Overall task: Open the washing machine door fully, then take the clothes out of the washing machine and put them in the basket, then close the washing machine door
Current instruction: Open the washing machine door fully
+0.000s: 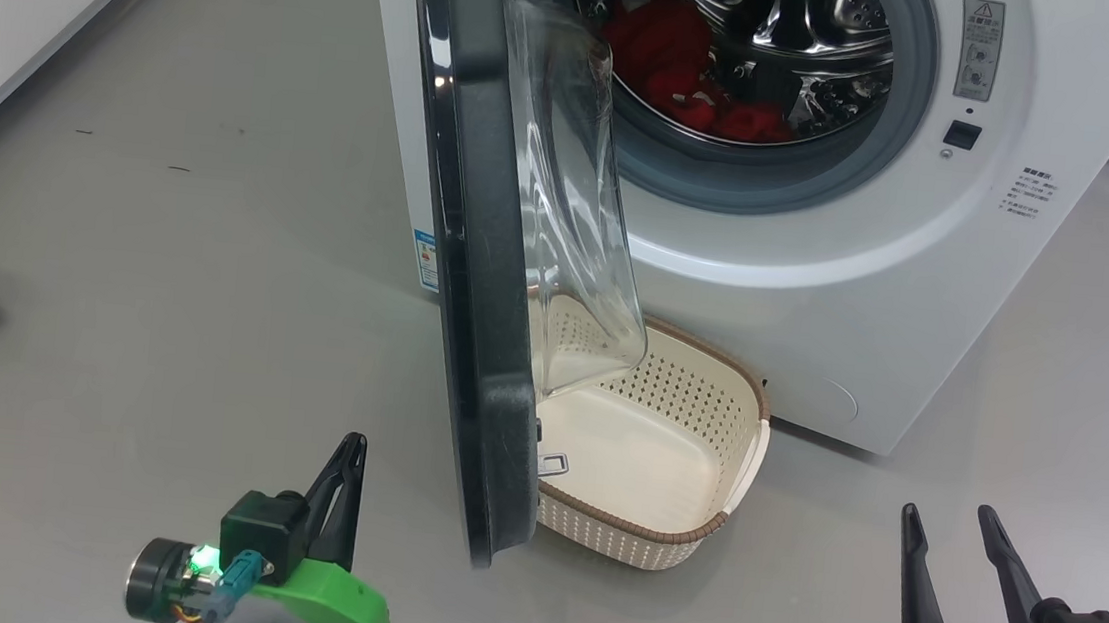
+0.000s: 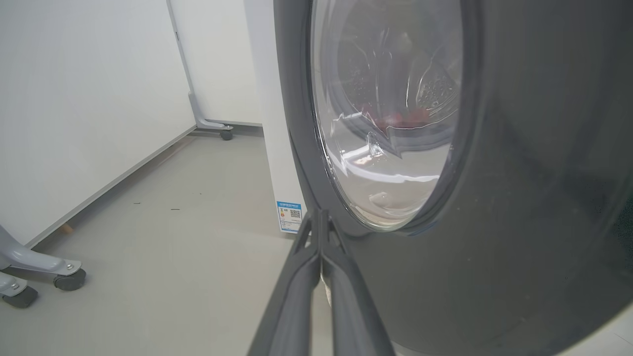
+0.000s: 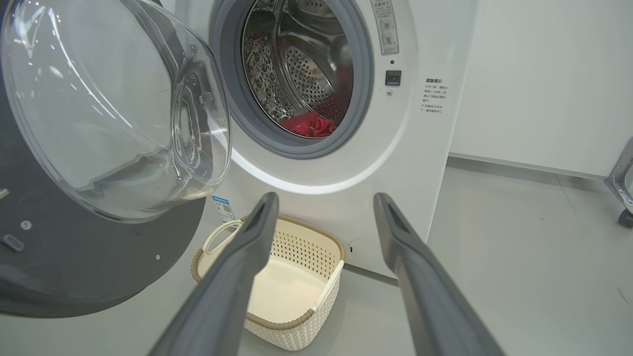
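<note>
Washing machine door (image 1: 477, 275): we log it swung roughly halfway out, edge-on in our head view, its glass bowl (image 1: 574, 203) hanging over one end of the basket (image 1: 647, 455), so not yet fully open. Contents: the clothes (image 1: 677, 61), a red heap low in the drum of the washing machine (image 1: 816, 304), none taken out. We find the basket empty on the floor just beside the machine's front, under the opening, placed there, we judge, to keep the carry short. Our left end effector (image 1: 357, 445) has its fingers pressed together on nothing, near the door's outer face; a push from there would swing it toward shut. Our right end effector (image 1: 949, 512) waits spread and empty on the basket side.
</note>
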Motion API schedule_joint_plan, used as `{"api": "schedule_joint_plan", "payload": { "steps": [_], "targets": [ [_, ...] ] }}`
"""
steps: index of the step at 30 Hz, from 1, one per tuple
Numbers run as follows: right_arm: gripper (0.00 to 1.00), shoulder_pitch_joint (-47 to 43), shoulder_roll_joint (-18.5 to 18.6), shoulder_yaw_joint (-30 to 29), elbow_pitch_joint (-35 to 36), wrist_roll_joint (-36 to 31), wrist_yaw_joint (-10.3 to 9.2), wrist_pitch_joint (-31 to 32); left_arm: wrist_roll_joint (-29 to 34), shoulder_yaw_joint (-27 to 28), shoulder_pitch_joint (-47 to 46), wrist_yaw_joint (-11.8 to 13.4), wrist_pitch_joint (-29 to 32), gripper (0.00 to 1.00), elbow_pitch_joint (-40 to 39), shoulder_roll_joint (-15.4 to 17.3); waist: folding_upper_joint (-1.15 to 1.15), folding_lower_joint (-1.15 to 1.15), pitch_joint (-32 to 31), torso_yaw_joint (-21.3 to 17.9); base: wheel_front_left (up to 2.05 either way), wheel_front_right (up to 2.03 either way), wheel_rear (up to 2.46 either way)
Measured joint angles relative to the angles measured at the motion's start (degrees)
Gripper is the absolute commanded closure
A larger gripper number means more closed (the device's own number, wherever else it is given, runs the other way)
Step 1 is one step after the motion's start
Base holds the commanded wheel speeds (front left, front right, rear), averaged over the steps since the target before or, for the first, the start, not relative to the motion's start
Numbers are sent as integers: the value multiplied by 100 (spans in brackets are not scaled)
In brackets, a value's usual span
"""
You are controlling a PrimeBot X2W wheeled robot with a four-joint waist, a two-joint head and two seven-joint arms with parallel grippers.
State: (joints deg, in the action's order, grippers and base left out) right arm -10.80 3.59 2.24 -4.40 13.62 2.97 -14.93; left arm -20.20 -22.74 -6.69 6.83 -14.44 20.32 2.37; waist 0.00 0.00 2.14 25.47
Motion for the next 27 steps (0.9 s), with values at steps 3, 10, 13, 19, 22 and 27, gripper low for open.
{"api": "schedule_joint_plan", "payload": {
  "steps": [3, 10, 13, 19, 22, 27],
  "targets": [
    [0, 0, -5, -34, -8, -7, 18, 0, -30, -1, 1, 0, 0, 100, -1, 0, 0, 0, 1, 14, 0, 0, 0],
    [0, 7, -21, -120, -31, -31, 52, 0, -18, 113, -14, 0, 0, 100, -452, 1, 0, 0, 10, 59, 0, 0, 0],
    [0, 18, -26, -137, -31, -74, 104, 0, 40, 242, -44, 0, 0, 100, -873, 2, 0, 0, 15, 82, 0, 0, 0],
    [0, 38, -38, -193, -35, -118, 149, 0, 186, 401, -342, 0, -2, 100, -1971, 1, 0, 0, 27, 137, 0, 0, 0],
    [0, 49, -45, -203, -38, -136, 166, 0, 216, 403, -472, 0, -27, 100, -2539, 1, 0, 0, 31, 160, 0, 0, 0],
    [0, 100, -66, -218, -51, -196, 178, 0, 233, 200, -593, -22, -32, 100, -3409, 1, 0, 0, 33, 166, 0, 0, 0]
  ]
}}
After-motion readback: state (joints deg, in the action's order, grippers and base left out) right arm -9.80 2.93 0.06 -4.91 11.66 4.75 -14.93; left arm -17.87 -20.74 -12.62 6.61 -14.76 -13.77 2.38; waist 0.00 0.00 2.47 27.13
